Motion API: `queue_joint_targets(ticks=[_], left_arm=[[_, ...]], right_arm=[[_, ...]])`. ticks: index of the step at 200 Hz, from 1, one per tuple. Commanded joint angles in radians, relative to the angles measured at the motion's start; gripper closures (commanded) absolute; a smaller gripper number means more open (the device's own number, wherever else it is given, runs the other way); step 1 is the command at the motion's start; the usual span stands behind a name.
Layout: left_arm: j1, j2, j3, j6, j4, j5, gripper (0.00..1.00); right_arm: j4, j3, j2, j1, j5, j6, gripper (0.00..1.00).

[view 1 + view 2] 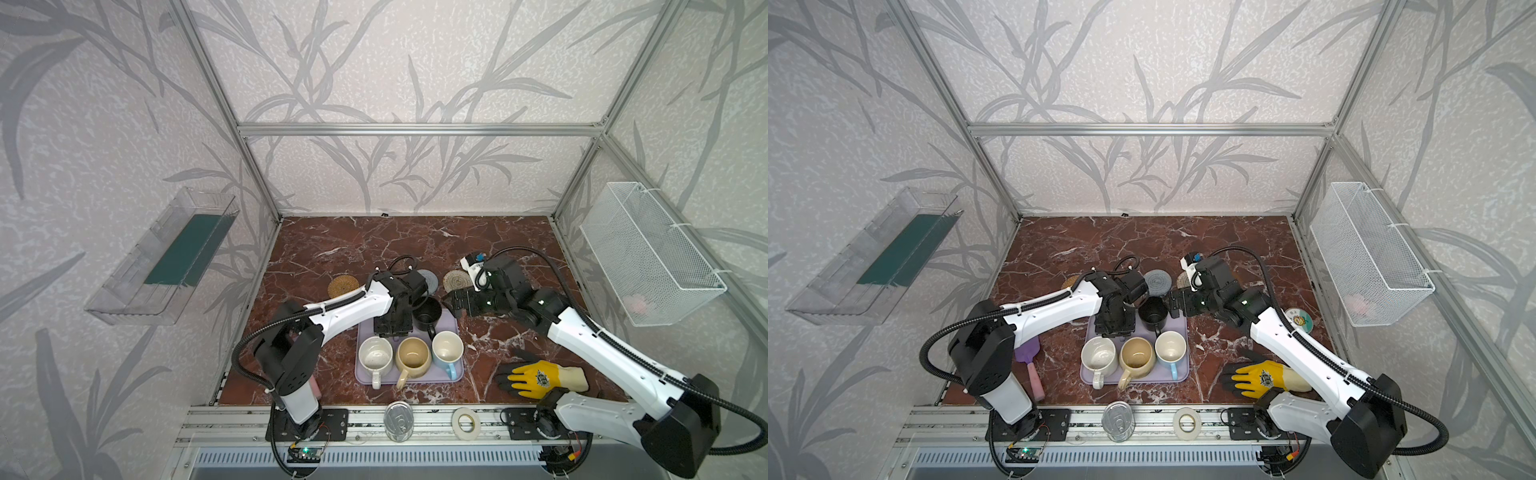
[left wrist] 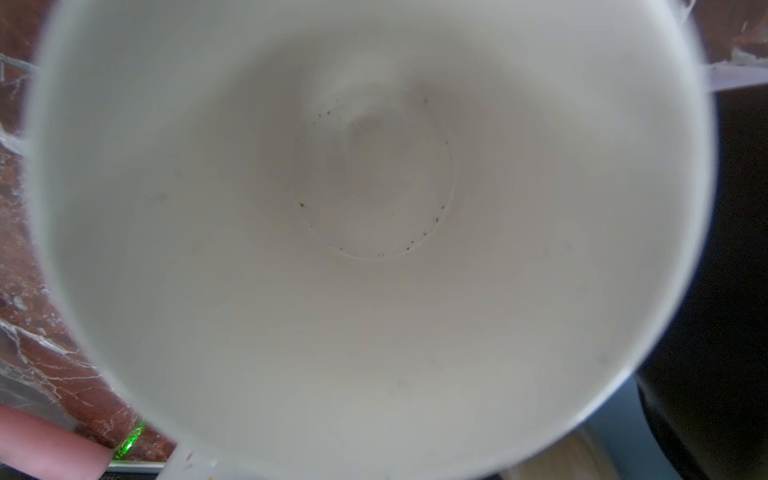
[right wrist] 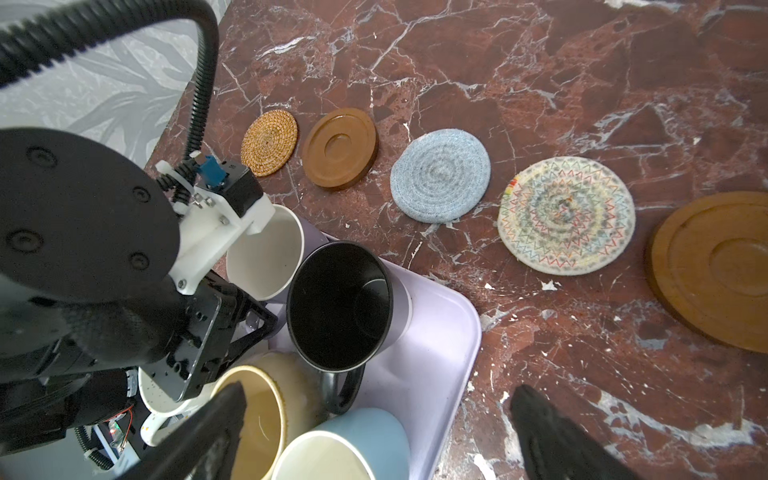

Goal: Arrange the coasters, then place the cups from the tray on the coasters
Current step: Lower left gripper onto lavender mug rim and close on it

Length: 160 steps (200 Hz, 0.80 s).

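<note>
Five mugs (image 1: 413, 357) crowded the lavender tray (image 3: 436, 353), so the left jaws, gap hidden at the lavender mug (image 3: 266, 249), risked knocking the neighbouring black mug (image 3: 340, 303); the right jaws hung wide, empty.

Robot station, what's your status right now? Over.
Right gripper open, by pale lavender plastic tray. Left gripper at lavender white-lined mug, grip unclear. Five round coasters in a row, bare; all mugs on tray. Black mug crowds the lavender one.
</note>
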Motion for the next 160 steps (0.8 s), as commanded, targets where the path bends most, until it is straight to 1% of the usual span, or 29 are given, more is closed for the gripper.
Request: queue_joint_targets(ticks=[1,20,46,72,79,94,142,152,160], left_arm=[[0.005,0.04,-0.016,0.025,0.08,-0.059,0.66],[0.005,0.041,-0.025,0.024,0.087,-0.073,0.65],[0.005,0.052,-0.025,0.03,0.098,-0.064,0.65],[0.005,0.062,-0.021,0.032,0.099,-0.054,0.68],[0.004,0.059,-0.021,0.032,0.098,-0.058,0.69],[0.005,0.046,-0.025,0.03,0.097,-0.066,0.77],[0.005,0.032,-0.027,0.027,0.098,-0.078,0.78],[0.005,0.029,-0.024,0.027,0.097,-0.08,0.79],[0.005,0.025,-0.021,0.027,0.1,-0.083,0.84]], right_arm=[[0.015,-0.012,-0.006,0.001,-0.017,0.014,0.01],[0.012,-0.01,-0.011,0.001,-0.012,0.015,0.01],[0.018,-0.01,-0.012,0.002,-0.008,0.018,0.01],[0.019,-0.008,-0.007,0.001,-0.018,0.02,0.01],[0.018,-0.007,-0.007,0.002,-0.019,0.02,0.01],[0.018,-0.008,-0.008,0.001,-0.017,0.02,0.01],[0.021,-0.004,-0.004,0.001,-0.018,0.021,0.01],[0.022,-0.003,-0.003,0.001,-0.019,0.02,0.01],[0.022,-0.001,-0.003,0.001,-0.02,0.021,0.01]])
